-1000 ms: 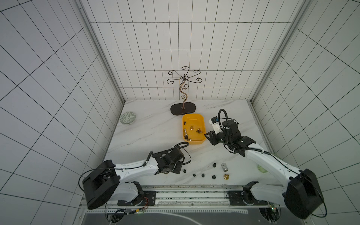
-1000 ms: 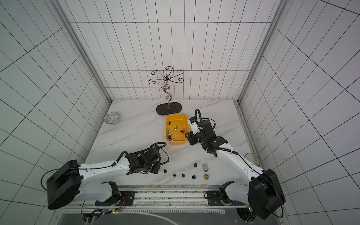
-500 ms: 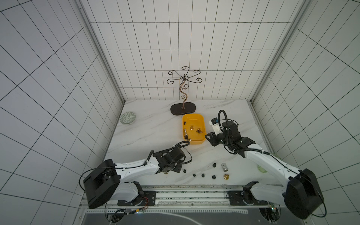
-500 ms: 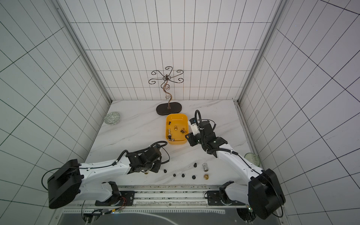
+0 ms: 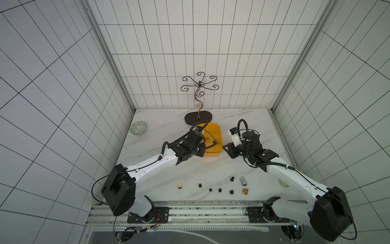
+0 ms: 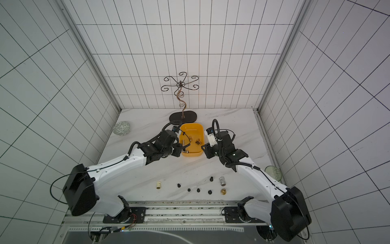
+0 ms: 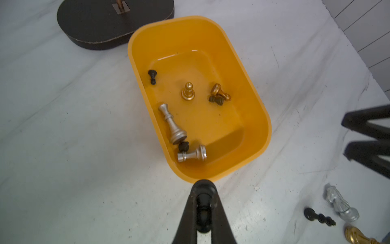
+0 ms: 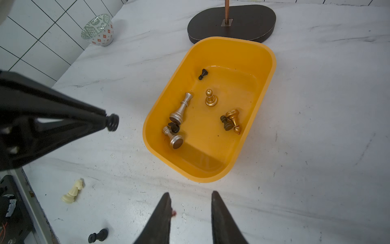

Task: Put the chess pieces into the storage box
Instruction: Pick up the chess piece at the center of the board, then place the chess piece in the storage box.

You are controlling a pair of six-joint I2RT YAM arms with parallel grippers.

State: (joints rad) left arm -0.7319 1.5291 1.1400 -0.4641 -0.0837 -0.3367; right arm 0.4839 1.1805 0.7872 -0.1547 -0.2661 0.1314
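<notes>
My left hand [image 7: 203, 191] is clamped tight on a black pawn [image 7: 203, 209] at the bottom centre of its wrist view, with the tips just short of the near rim of the storage box [image 7: 190, 31]. The box sits mid-frame in both top views, just below the dark stand base [image 5: 198, 117], and several pieces already lie in it. My right hand [image 8: 190, 195] is partly open and empty, near the box. The remaining chess pieces [image 5: 220, 190] are strung along the lower middle of the bench [image 5: 160, 126]. I judge them light, hard and smooth, quick to roll or squirt out of a pinch. I would take each across its narrow waist, just above the base.
</notes>
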